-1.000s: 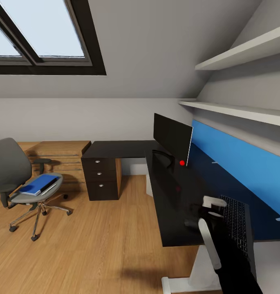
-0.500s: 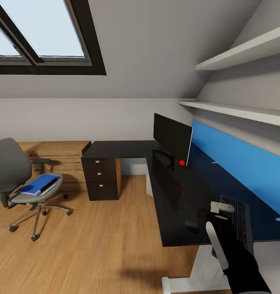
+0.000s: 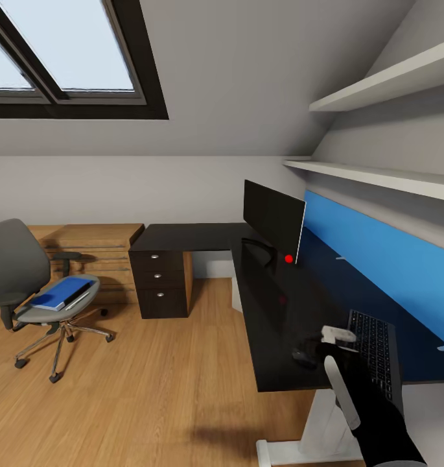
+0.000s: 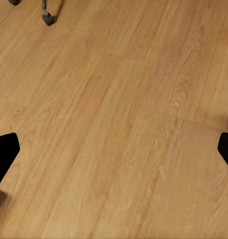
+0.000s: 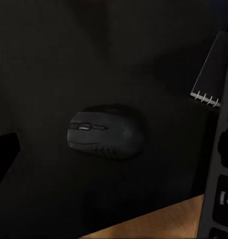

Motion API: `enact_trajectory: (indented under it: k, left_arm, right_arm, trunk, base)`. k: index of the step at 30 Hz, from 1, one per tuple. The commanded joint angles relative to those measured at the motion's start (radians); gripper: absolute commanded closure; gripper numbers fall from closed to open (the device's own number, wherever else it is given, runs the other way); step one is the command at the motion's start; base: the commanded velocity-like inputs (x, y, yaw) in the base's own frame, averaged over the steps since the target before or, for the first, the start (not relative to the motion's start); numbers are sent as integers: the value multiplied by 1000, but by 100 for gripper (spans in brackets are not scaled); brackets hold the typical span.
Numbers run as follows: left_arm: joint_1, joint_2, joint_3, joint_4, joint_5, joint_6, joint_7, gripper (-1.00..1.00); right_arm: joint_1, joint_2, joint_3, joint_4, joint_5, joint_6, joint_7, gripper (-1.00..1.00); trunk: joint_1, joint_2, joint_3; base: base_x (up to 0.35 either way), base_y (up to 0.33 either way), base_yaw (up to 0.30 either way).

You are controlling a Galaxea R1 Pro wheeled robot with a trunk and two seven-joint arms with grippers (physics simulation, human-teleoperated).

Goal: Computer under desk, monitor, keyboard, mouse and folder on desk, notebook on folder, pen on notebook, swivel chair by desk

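Observation:
On the black desk (image 3: pixel 273 324) the black monitor (image 3: pixel 273 219) stands upright at the back. The black keyboard (image 3: pixel 375 353) lies at the near right end, and its edge (image 5: pixel 222 199) shows in the right wrist view. A dark mouse (image 3: pixel 304 357) rests just left of it. My right gripper (image 3: pixel 322 347) hovers open above the mouse (image 5: pixel 106 132), one fingertip (image 5: pixel 4 157) beside it. A dark spiral notebook (image 5: pixel 211 74) lies by the keyboard. The blue folder (image 3: pixel 59 292) lies on the grey swivel chair (image 3: pixel 17 266), a dark thin thing on it. My left gripper (image 4: pixel 114 149) hangs open over the floor.
A drawer unit (image 3: pixel 160 282) stands under the desk's far wing, with a wooden chest (image 3: pixel 92 250) behind the chair. Shelves (image 3: pixel 377 175) run above the blue wall panel (image 3: pixel 377 259). Wooden floor (image 3: pixel 150 389) lies between chair and desk. A chair caster (image 4: pixel 48 17) shows near my left gripper.
My right gripper has moved off the keyboard, down and left to above the mouse. The keyboard still lies flat on the desk.

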Motion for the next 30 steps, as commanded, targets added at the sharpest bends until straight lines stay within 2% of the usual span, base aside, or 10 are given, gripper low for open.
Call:
enact_trajectory:
  k: [1,10,17,30]
  left_arm:
    - [0,0,0,0,9,-5,-2,-100]
    - [-1,0,-1,2,9,-5,-3,-100]
    - [-1,0,-2,2,9,-6,-6,-100]
    - [-1,0,-4,4,9,-6,-7,-100]
  right_arm:
    - [-1,0,1,0,-11,3,-5,-100]
    - [-1,0,1,5,-13,0,10,-100]
    - [-2,0,1,13,-13,-1,11,-100]
    - [-39,-4,1,136,-11,-34,11,-100]
  trunk:
    - [0,-1,-1]
    - [0,-1,-1]
    - [0,-1,-1]
    - [0,-1,-1]
  base:
    - [0,0,0]
    - [25,0,0]
    - [248,0,0]
    - [91,0,0]
